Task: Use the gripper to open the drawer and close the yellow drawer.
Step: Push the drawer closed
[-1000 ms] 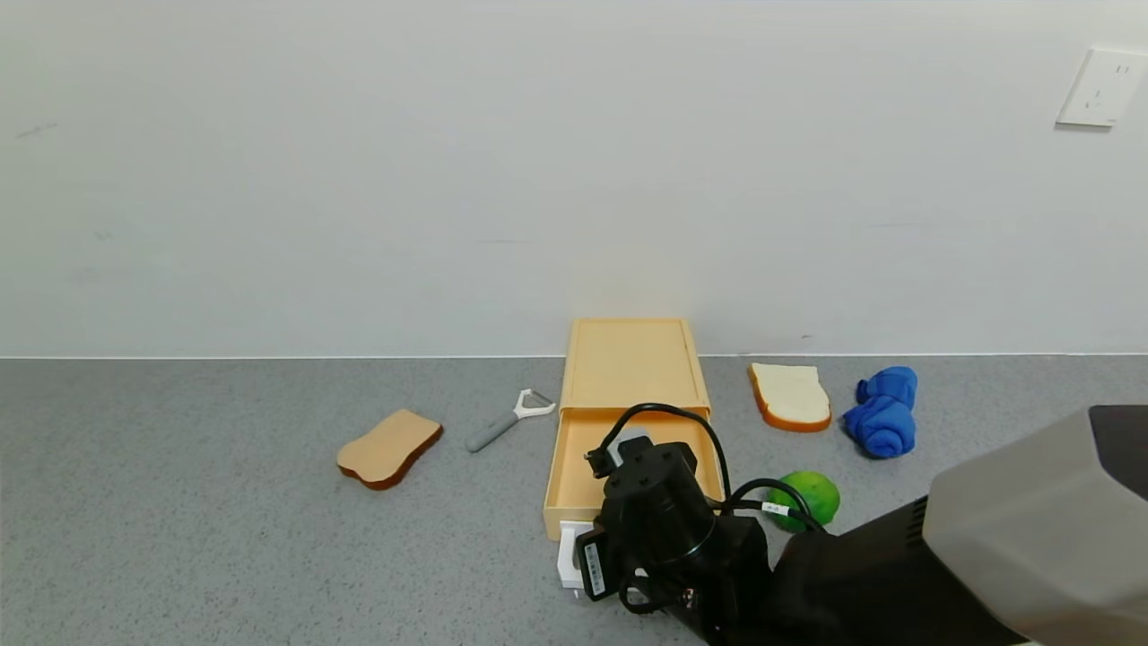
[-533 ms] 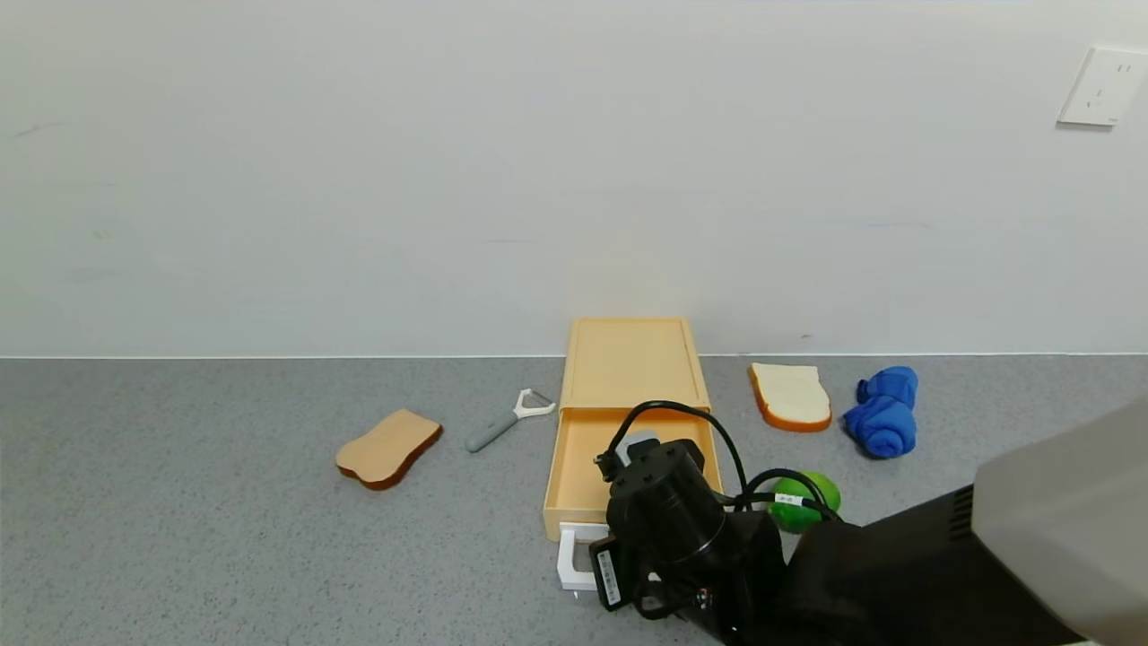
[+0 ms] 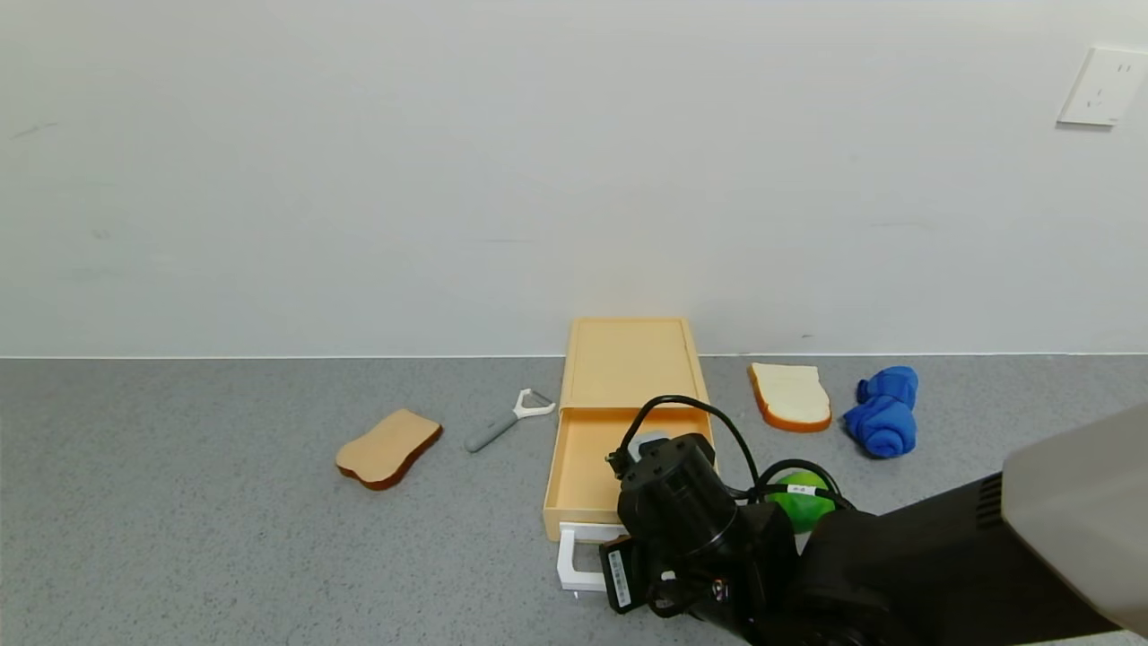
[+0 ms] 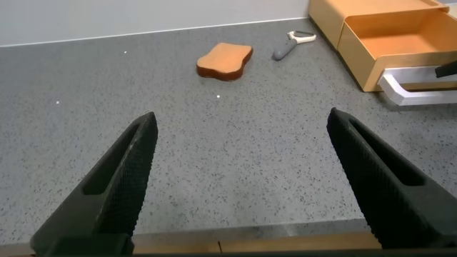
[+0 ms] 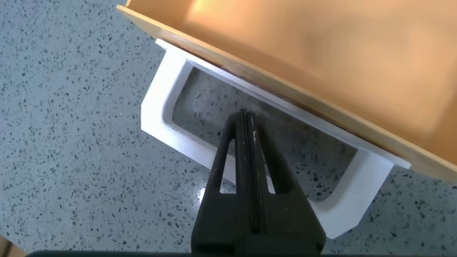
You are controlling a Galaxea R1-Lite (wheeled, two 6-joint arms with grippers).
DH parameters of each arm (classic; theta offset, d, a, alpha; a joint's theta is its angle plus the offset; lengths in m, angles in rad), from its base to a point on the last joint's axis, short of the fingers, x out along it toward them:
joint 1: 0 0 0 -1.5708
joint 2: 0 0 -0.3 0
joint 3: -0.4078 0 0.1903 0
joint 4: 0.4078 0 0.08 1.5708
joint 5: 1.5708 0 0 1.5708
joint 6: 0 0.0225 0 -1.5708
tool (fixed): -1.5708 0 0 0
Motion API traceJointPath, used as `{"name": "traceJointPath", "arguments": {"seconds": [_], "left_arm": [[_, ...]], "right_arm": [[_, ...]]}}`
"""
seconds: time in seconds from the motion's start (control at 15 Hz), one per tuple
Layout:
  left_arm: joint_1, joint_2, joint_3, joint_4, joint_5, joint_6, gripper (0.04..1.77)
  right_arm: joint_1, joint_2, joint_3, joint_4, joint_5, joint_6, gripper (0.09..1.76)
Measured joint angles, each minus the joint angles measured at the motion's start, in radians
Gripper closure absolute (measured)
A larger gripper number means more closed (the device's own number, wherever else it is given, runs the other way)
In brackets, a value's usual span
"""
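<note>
On the speckled grey desk (image 3: 224, 502) we see the yellow drawer (image 3: 619, 422) at centre against the wall, its tray pulled out and its white loop handle (image 5: 235, 153) facing us. A grey peeler (image 3: 507, 420) and a tan bread slice (image 3: 388, 447) lie to its left; a white bread slice (image 3: 789, 396), a rolled blue cloth (image 3: 883, 411) and a green fruit (image 3: 801, 502) lie to its right. Our right gripper (image 5: 250, 171), fingers pressed together, hangs over the handle's opening. Our left gripper (image 4: 246, 178) waits well apart, fingers wide.
</note>
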Motion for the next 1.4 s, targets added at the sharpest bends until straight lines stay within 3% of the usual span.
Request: {"name": "traceJointPath", "arguments": {"seconds": [1.4], "left_arm": [[0.0, 0.0, 0.0, 0.0, 0.0, 0.0, 0.09]], "right_arm": [[-0.071, 0.017, -0.026, 0.012, -0.038, -0.018, 1.73]]}}
